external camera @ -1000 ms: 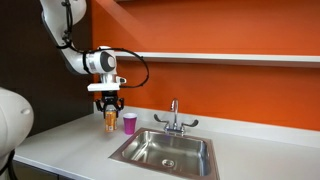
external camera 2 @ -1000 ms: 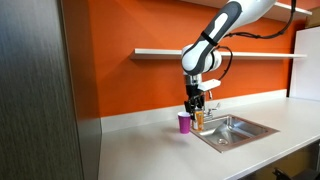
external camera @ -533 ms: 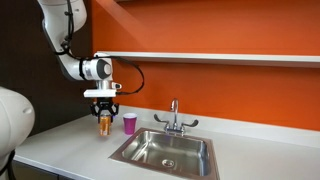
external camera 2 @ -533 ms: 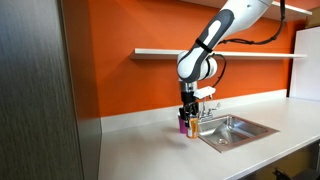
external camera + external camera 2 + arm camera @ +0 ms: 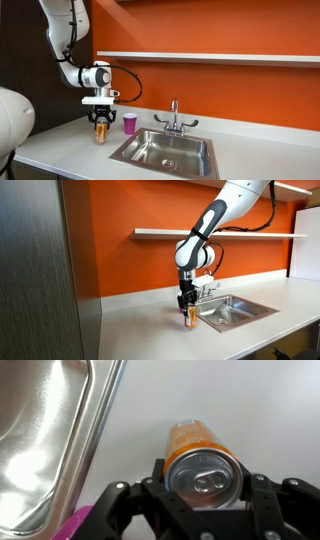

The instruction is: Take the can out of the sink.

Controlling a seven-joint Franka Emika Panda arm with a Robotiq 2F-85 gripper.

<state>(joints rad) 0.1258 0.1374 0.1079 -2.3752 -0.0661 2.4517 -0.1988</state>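
Observation:
My gripper (image 5: 100,122) is shut on the orange-brown can (image 5: 100,131) and holds it upright over the white counter, to the side of the sink (image 5: 135,145). In the other exterior view the can (image 5: 189,317) hangs under the gripper (image 5: 187,306) just beside the sink's (image 5: 210,314) near rim. In the wrist view the can (image 5: 190,445) with its pale metallic top sits between the two black jaws (image 5: 203,485), over the counter, and the steel sink rim (image 5: 95,435) lies beside it.
A pink cup (image 5: 129,123) stands on the counter behind the can, near the orange wall; a pink edge of it shows in the wrist view (image 5: 75,525). A chrome faucet (image 5: 173,116) stands at the sink's back. A grey cabinet panel (image 5: 35,270) borders the counter.
The gripper has carried the can sideways away from the sink and the pink cup, and lowered it toward the counter.

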